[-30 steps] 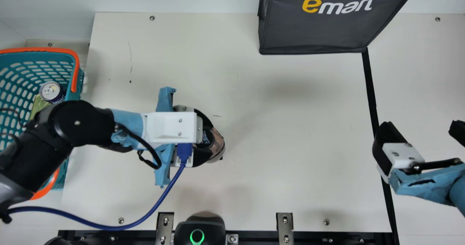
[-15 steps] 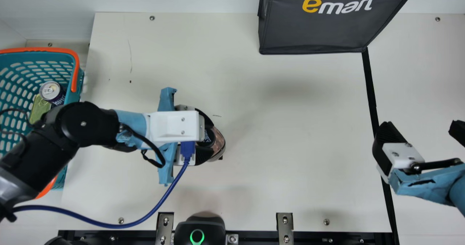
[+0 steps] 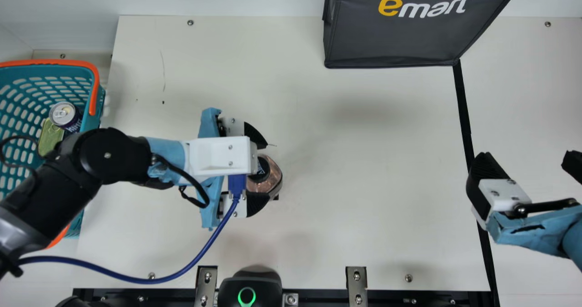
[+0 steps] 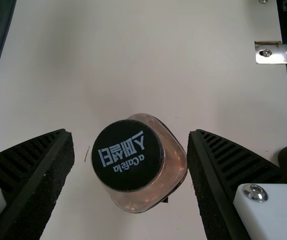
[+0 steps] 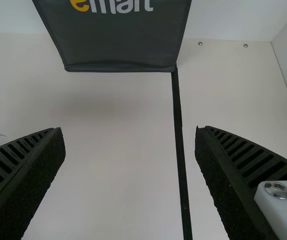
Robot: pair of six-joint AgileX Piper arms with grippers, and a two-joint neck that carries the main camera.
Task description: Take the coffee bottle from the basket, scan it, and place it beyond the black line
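Observation:
In the main view my left gripper (image 3: 257,173) stands open around the coffee bottle (image 3: 269,179), which is upright on the table left of centre. Seen from the left wrist, the bottle's black cap (image 4: 128,155) lies between the spread fingers of the left gripper (image 4: 131,150), with a gap on both sides. My right gripper (image 3: 529,163) is open over the black line (image 3: 464,116) at the right; the right wrist view has the line (image 5: 180,135) running between the right gripper's (image 5: 130,137) empty fingers. The basket (image 3: 27,77) is at the far left.
A can (image 3: 63,114) and a green-yellow tin (image 3: 49,136) are in the basket. A dark shopping bag (image 3: 395,38) stands at the back. The scanner (image 3: 248,289) with a green ring sits at the front edge, near metal brackets (image 3: 356,284). A blue cable trails from my left arm.
My left gripper's fingers have opened and moved away from the bottle on both sides, while its arm shifted slightly right. The bottle stays where it was, and the right arm has kept still.

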